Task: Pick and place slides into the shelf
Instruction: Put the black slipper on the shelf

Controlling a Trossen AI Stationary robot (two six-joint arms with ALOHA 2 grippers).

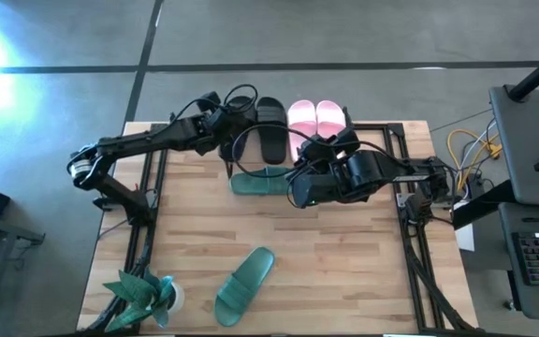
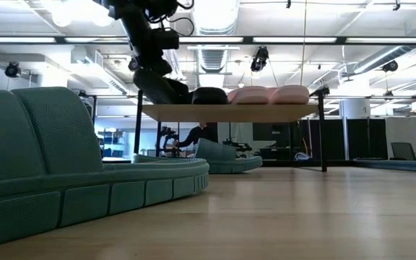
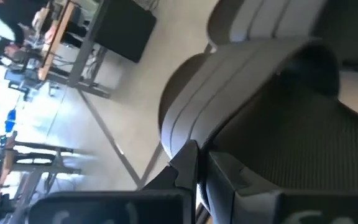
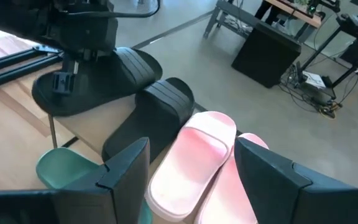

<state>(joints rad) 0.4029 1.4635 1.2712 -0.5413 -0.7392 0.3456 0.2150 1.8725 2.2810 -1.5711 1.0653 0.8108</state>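
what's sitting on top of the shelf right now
Two black slides and two pink slides lie on the shelf. The shut left gripper is just over the outer black one, hiding part of it.

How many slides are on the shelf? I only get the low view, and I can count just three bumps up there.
Observer: Four. A black pair and a pink pair lie side by side on the shelf.
Operator: Where's the right gripper? I can't find it.
Observer: The right gripper is open, over the table just in front of the pink pair.
Operator: Is that dark thing up top the other gripper?
Observer: Yes, that's the left gripper, shut, right at the black pair.
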